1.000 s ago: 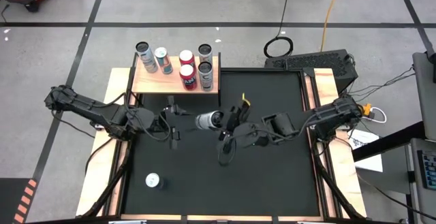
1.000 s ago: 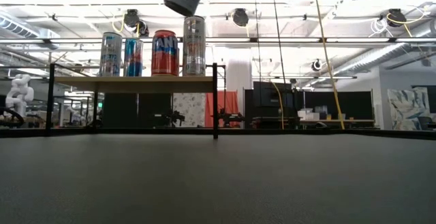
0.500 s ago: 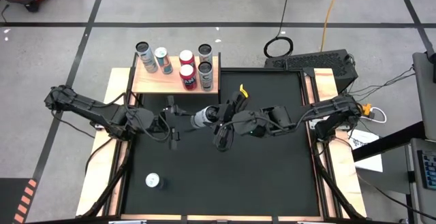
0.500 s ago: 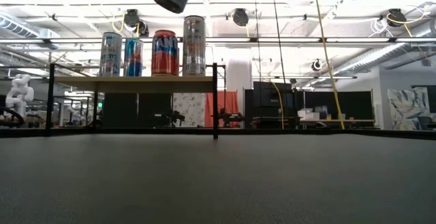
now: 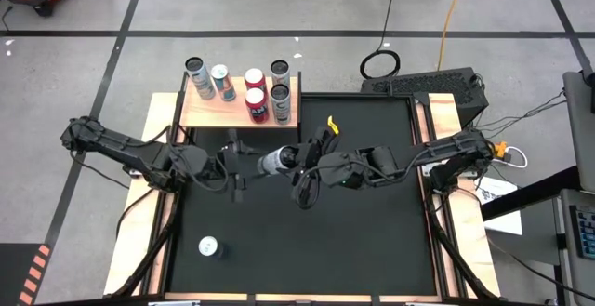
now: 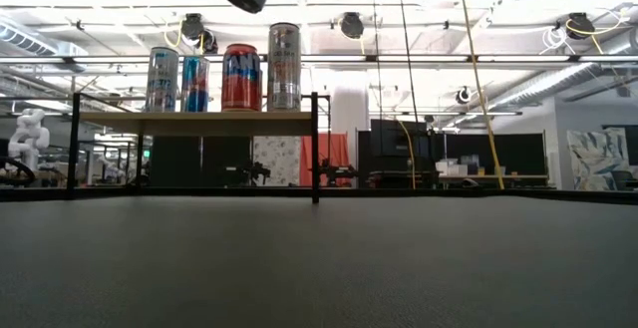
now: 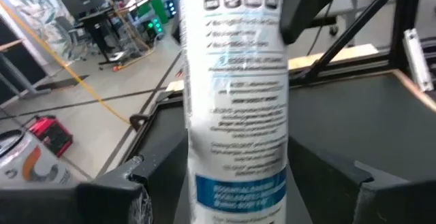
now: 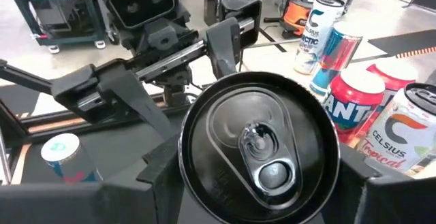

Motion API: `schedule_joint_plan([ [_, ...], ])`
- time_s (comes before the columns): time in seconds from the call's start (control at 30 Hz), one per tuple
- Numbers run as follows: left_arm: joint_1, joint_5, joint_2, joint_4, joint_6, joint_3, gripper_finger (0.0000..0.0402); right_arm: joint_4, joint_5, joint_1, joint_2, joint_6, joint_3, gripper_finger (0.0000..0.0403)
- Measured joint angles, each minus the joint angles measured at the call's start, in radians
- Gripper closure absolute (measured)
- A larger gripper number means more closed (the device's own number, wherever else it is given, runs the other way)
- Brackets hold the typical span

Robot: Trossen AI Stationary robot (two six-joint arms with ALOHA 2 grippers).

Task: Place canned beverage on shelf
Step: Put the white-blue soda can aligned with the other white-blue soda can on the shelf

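Can held aloft between both end effectors.
Right end effector (image 5: 296, 161) pinches the can (image 5: 272, 163) lying sideways above the table (image 5: 372, 241); left end effector (image 5: 240, 165) spread around its far end; shelf (image 5: 206, 113) just beyond.

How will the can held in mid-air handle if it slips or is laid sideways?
The can lies sideways in the right gripper; being round, it would probably roll on the mat. Its top looks unopened, so it's likely full, heavy and stiff. Its glossy wall may slip.
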State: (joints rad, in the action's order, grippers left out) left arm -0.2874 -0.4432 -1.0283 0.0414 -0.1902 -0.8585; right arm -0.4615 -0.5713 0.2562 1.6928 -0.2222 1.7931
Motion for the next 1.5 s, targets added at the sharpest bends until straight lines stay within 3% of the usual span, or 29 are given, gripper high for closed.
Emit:
schedule_joint_plan([
  [0.27, 0.012, 0.052, 0.0, -0.01, 0.051, 0.0, 0.0147, 0.042, 0.052, -0.001, 0.0, 0.028, 0.0, 0.018],
  [0.9, 0.066, 0.134, -0.036, -0.022, 0.086, 0.0, 0.0147, 0.087, 0.053, -0.026, 0.025, 0.052, 0.0, 0.0181],
  [1.5, 0.065, 0.12, -0.062, -0.023, 0.079, 0.0, 0.0147, 0.072, 0.055, -0.027, 0.034, 0.051, 0.0, 0.0182],
])
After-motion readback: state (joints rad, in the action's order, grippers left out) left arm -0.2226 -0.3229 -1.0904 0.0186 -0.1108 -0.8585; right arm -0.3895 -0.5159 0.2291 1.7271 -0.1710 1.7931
